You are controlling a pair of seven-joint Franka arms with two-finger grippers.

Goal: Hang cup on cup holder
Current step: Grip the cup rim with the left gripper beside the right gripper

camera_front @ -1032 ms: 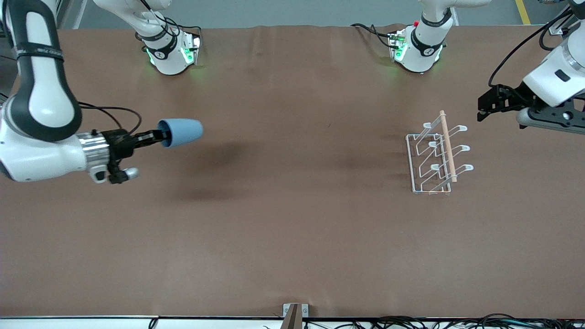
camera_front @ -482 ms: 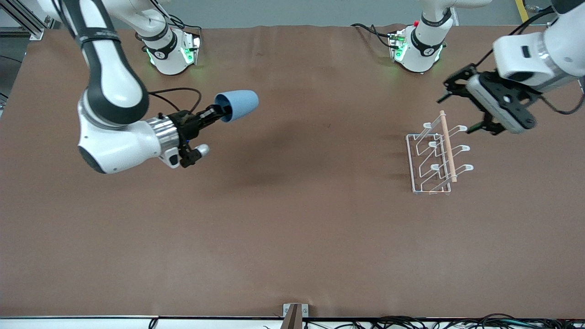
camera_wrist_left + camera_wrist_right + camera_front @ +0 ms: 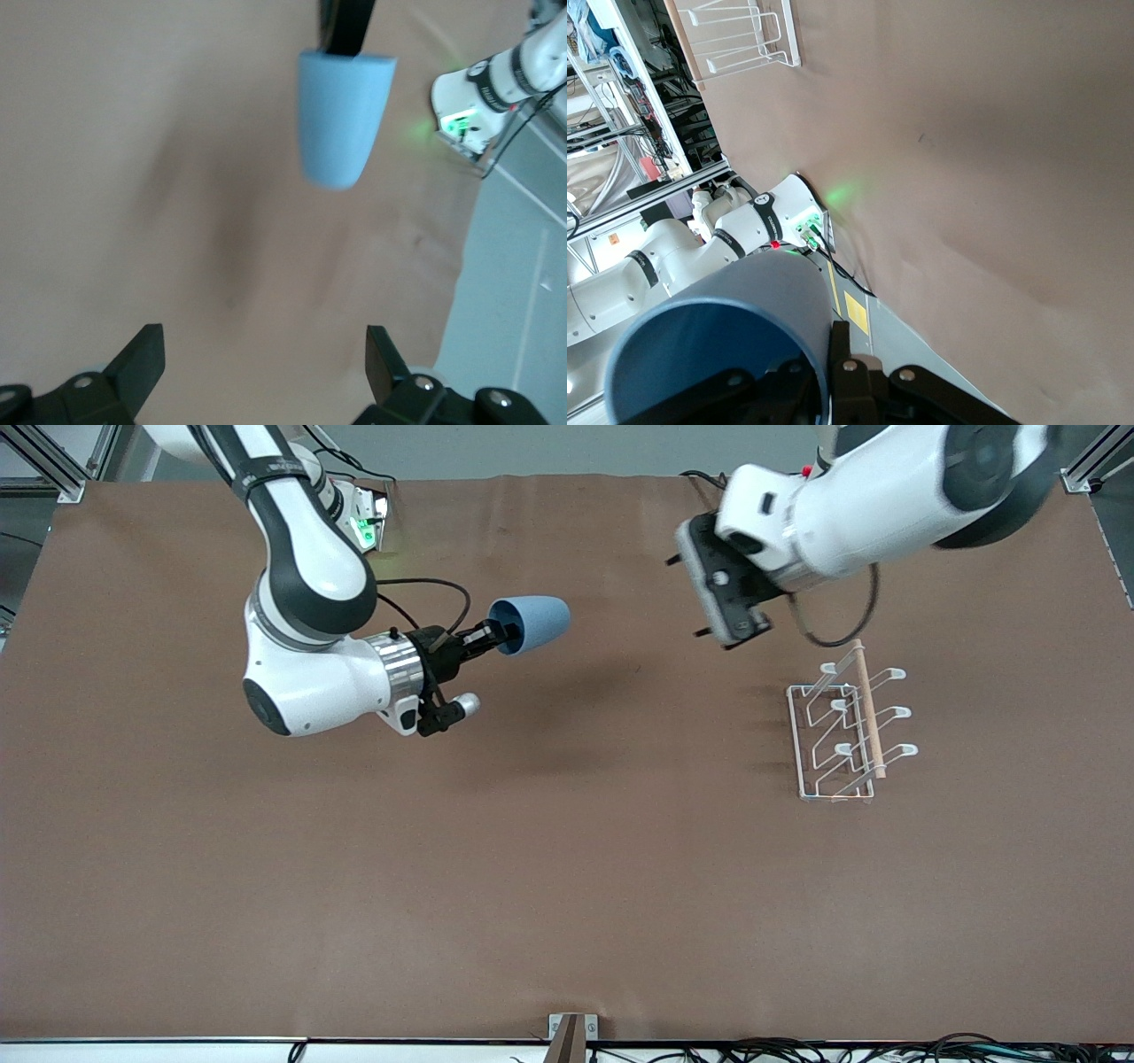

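The light blue cup (image 3: 532, 623) is held in the air on its side, open end toward my right gripper (image 3: 498, 634), which is shut on its rim, one finger inside and one outside. In the right wrist view the cup (image 3: 718, 341) fills the corner at the gripper (image 3: 826, 376). The white wire cup holder (image 3: 802, 735) with its wooden rod stands toward the left arm's end of the table; it also shows in the right wrist view (image 3: 744, 40). My left gripper (image 3: 684, 598) is open and empty, in the air between cup and holder, facing the cup (image 3: 341, 115); its fingers (image 3: 146, 354) stand wide apart.
The brown table (image 3: 567, 886) carries only the cup holder. The right arm's base (image 3: 359, 522) and the left arm's base (image 3: 784, 217) stand along the table's robot edge. Cables lie along the front edge (image 3: 797, 1050).
My right arm has carried the cup toward the table's middle. My left arm has swung from the table's end, past the cup holder, to between holder and cup.
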